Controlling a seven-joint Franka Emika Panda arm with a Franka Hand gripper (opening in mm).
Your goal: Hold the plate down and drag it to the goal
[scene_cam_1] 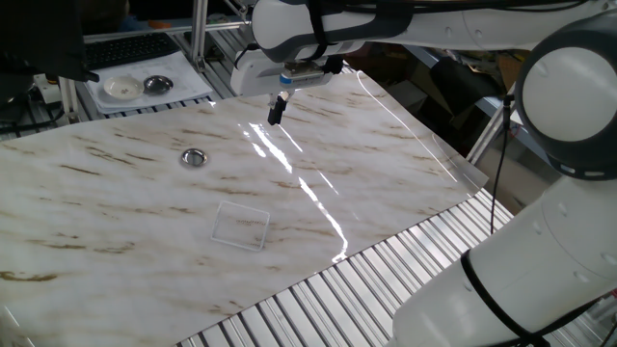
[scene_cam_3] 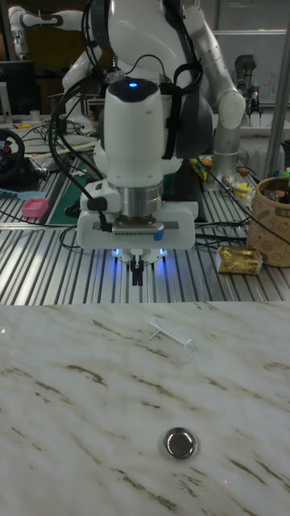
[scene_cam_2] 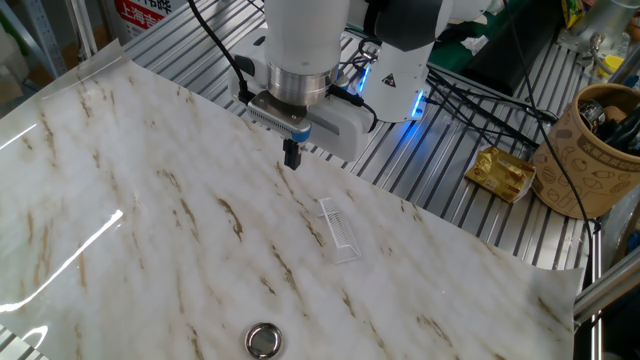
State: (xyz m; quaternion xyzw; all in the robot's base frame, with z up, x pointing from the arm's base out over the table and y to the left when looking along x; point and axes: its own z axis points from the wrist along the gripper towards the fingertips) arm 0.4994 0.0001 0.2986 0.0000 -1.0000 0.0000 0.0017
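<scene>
The plate (scene_cam_1: pixel 194 158) (scene_cam_2: pixel 263 340) (scene_cam_3: pixel 180 443) is a small shiny silver disc lying flat on the marble table. The goal (scene_cam_1: pixel 241 225) (scene_cam_2: pixel 339 229) (scene_cam_3: pixel 173 337) is a small clear plastic stand on the marble, a short way from the plate. My gripper (scene_cam_1: pixel 276 110) (scene_cam_2: pixel 292 155) (scene_cam_3: pixel 138 273) hangs above the table's far side, fingers pressed together with nothing between them. It is well apart from both the plate and the goal.
A white tray (scene_cam_1: pixel 198 85) with a white dish (scene_cam_1: pixel 122 89) and a metal bowl (scene_cam_1: pixel 157 85) sits beyond the marble. A brown paper cup (scene_cam_2: pixel 590 150) (scene_cam_3: pixel 272 219) and a gold packet (scene_cam_2: pixel 503 172) (scene_cam_3: pixel 241 260) lie on the ribbed metal bench.
</scene>
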